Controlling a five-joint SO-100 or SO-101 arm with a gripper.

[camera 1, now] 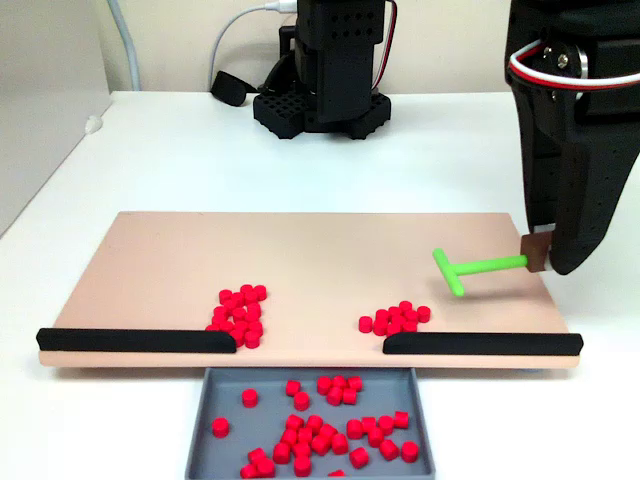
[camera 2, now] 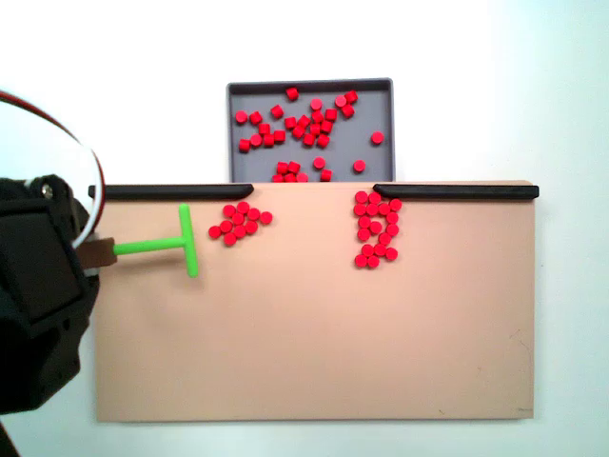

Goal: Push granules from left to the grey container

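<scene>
the gripper (camera 1: 538, 255) hung at the right end of the peach board (camera 1: 300, 255) in a fixed view, clamped on the stem of the green t-shaped pusher (camera 1: 470, 270), whose crossbar pointed toward the board's middle. the nearest granules (camera 1: 395, 318) lay in a small cluster just past the crossbar, apart from it, against the inner end of the right black strip (camera 1: 482, 344). a second cluster (camera 1: 240, 312) sat well apart from the gripper, by the end of the left black strip (camera 1: 135, 340). more red pellets lay scattered in the grey container (camera 1: 315, 420), which sat below the gap between the strips and was cut off by the lower edge. in the other fixed view the gripper (camera 2: 95, 254) was at the left, its fingertips mostly hidden behind the arm's dark body, with the pusher (camera 2: 157, 247) reaching right toward the smaller cluster (camera 2: 240, 223).
</scene>
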